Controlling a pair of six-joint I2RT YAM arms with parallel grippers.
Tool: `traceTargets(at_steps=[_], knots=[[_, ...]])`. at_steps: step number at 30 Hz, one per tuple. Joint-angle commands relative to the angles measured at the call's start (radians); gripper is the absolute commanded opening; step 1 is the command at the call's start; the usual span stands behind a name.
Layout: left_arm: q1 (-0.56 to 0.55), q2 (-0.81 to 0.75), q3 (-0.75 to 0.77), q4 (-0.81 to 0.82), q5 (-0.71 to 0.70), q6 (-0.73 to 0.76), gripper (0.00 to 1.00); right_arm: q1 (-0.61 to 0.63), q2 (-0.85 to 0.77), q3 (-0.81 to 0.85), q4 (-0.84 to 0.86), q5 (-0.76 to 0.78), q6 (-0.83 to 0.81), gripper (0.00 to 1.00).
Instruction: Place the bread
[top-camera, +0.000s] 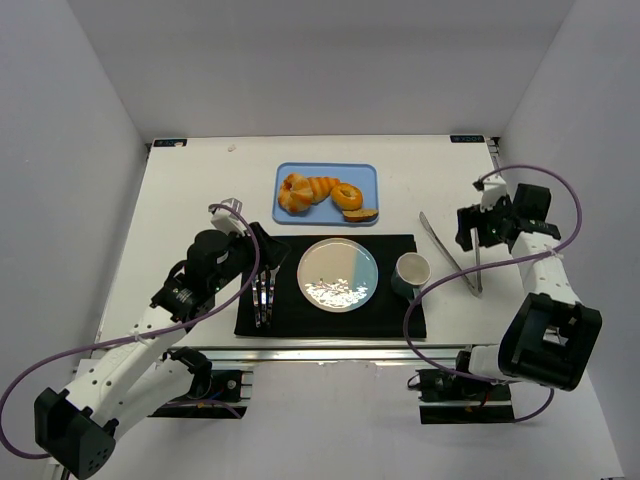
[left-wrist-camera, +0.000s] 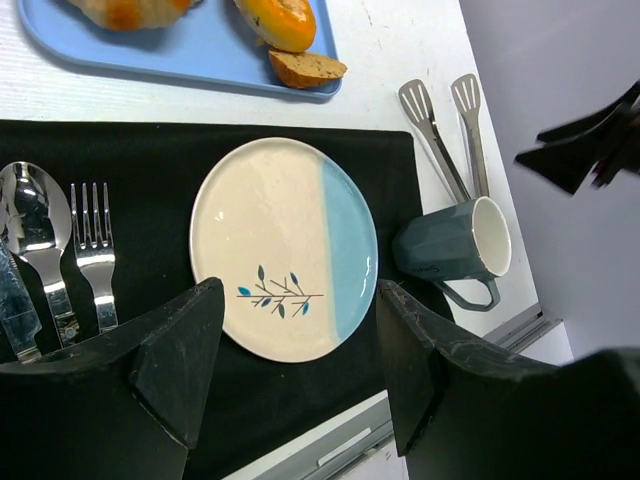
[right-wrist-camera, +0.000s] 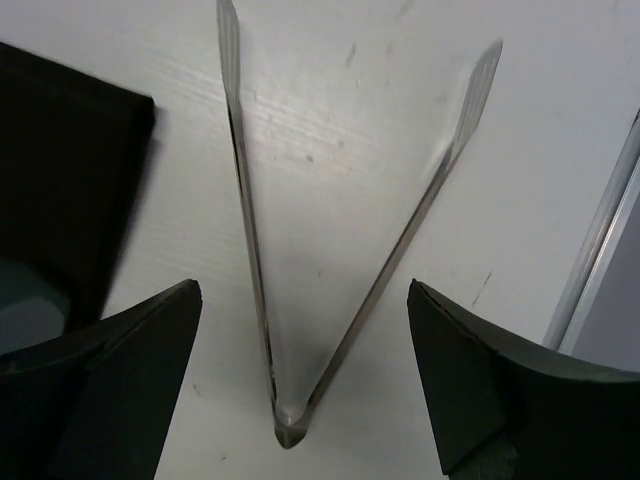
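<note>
Across the white table (top-camera: 190, 200) a black placemat (top-camera: 390, 322) filled the near middle, and a blue tray (top-camera: 366, 174) sat just beyond it, toward the far edge. At the mat's centre rested a round plate (top-camera: 338, 262), cream with a pale blue side, carrying no food.

Metal tongs (top-camera: 450, 255) lay on the bare table right of the mat, their arms spread in a V. A grey mug (top-camera: 412, 270) stood at the mat's right edge, close beside the plate. A spoon (left-wrist-camera: 35, 215), a fork (left-wrist-camera: 92, 240) and a knife (left-wrist-camera: 15, 300) lay side by side on the mat's left part.

The bread (top-camera: 293, 193), a knotted golden bun, lay at the left end of the tray, touching a striped pastry (top-camera: 322, 187). A bagel (top-camera: 347, 195) came next, then a small brown slice (top-camera: 362, 214) at the tray's near right corner.

The left gripper (left-wrist-camera: 300, 300) hung over the mat's far left corner, its fingers apart and holding nothing, the plate showing in the gap. The right gripper (right-wrist-camera: 302, 290) was likewise spread and empty above the tongs, whose hinged end lay between its fingers. It was not touching them.

By the look of it, none of the task was done. The bun was ungrasped on the tray and the plate, its likely destination, was bare. Picking up, carrying and setting down all seemed left to do, perhaps with the tongs.
</note>
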Motion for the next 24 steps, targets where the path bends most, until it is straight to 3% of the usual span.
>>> traceTargets(at_steps=[1,11,24], knots=[[0.000,-0.012,-0.018,0.039,0.028,0.007,0.72,-0.047,-0.049,-0.084,-0.032,0.041,-0.063,0.89],[0.000,0.019,0.001,0.022,0.037,0.024,0.72,-0.063,0.018,-0.217,-0.019,0.020,-0.143,0.89],[0.000,-0.012,-0.024,0.005,0.019,0.001,0.72,-0.029,0.233,-0.186,0.174,0.092,-0.014,0.89]])
